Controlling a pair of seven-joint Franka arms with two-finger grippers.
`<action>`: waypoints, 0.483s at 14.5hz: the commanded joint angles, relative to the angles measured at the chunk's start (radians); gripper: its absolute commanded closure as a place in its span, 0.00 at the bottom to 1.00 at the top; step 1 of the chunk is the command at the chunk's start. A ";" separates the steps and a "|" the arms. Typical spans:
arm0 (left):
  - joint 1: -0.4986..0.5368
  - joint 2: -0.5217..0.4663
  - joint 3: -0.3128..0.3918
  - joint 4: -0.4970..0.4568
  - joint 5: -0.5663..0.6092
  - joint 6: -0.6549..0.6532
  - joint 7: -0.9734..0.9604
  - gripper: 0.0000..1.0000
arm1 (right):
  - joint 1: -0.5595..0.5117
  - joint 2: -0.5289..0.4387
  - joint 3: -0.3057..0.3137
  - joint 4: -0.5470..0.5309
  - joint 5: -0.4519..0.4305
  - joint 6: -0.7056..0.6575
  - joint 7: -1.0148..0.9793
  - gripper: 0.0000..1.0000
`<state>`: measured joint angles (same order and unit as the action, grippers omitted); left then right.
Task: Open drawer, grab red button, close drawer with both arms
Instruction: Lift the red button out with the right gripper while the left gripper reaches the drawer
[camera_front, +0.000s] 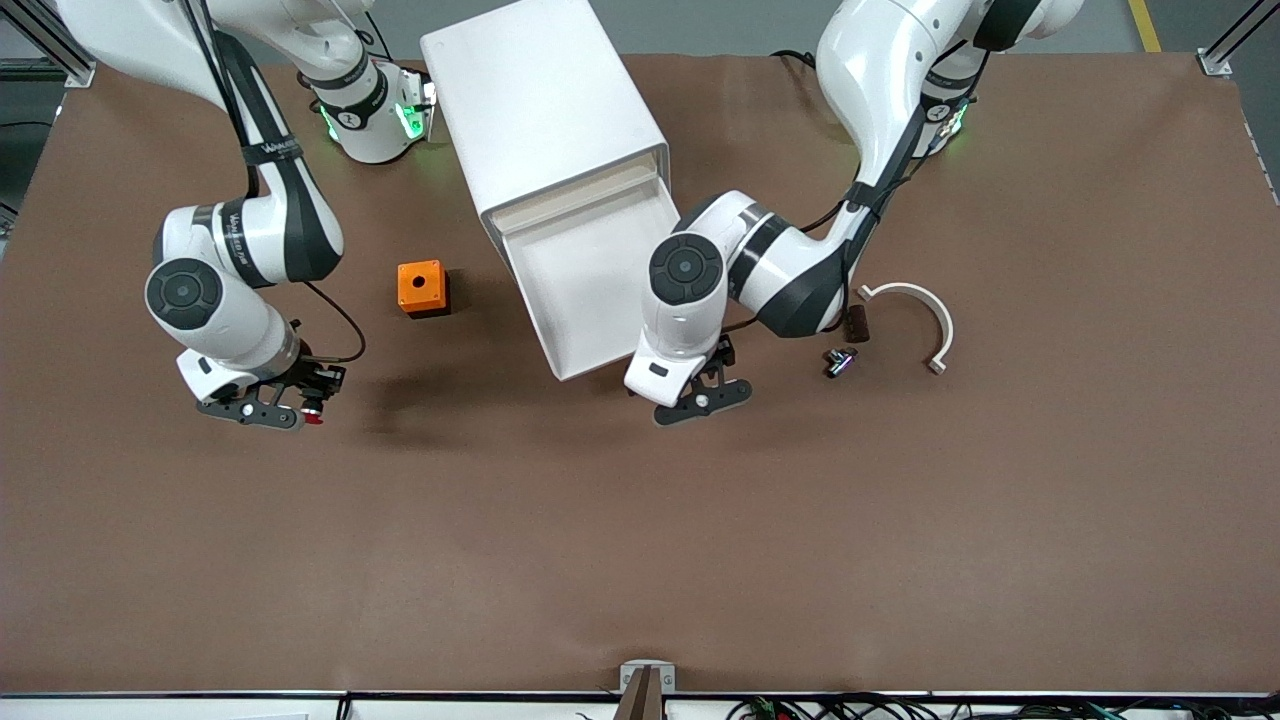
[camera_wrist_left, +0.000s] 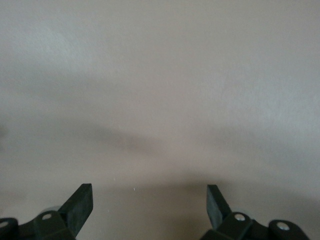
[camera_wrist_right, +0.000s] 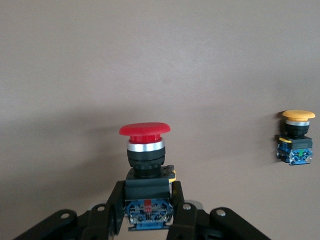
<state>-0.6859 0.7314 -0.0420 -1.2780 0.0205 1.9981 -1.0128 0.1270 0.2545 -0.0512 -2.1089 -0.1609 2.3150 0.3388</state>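
The white cabinet (camera_front: 545, 110) stands in the middle of the table, and its drawer (camera_front: 585, 285) is pulled out toward the front camera with a bare white inside. My right gripper (camera_front: 310, 408) hangs over the table toward the right arm's end, shut on the dark body of the red-capped button (camera_front: 314, 417). In the right wrist view the button (camera_wrist_right: 144, 129) stands upright between the fingers of that gripper (camera_wrist_right: 147, 189). The left gripper (camera_front: 712, 395) is open and holds nothing, well above the table beside the drawer's front corner. The left wrist view shows only brown table past that gripper (camera_wrist_left: 148, 192).
An orange box with a hole (camera_front: 422, 288) sits beside the drawer toward the right arm's end. An orange-capped button (camera_wrist_right: 296, 137) stands on the table. Toward the left arm's end lie a white curved piece (camera_front: 929, 298), a dark block (camera_front: 856, 323) and a small dark part (camera_front: 840, 361).
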 joint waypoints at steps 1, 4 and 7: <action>-0.004 -0.010 -0.030 -0.041 0.010 0.008 0.007 0.00 | -0.094 -0.058 0.019 -0.127 -0.026 0.122 -0.078 1.00; -0.006 -0.007 -0.050 -0.043 0.009 0.008 0.007 0.00 | -0.179 -0.047 0.021 -0.201 -0.026 0.262 -0.164 1.00; -0.006 -0.009 -0.067 -0.043 0.007 0.008 0.007 0.00 | -0.217 -0.032 0.021 -0.218 -0.026 0.322 -0.175 1.00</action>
<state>-0.6915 0.7343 -0.0935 -1.3111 0.0205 2.0003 -1.0128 -0.0609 0.2460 -0.0513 -2.2941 -0.1629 2.6076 0.1656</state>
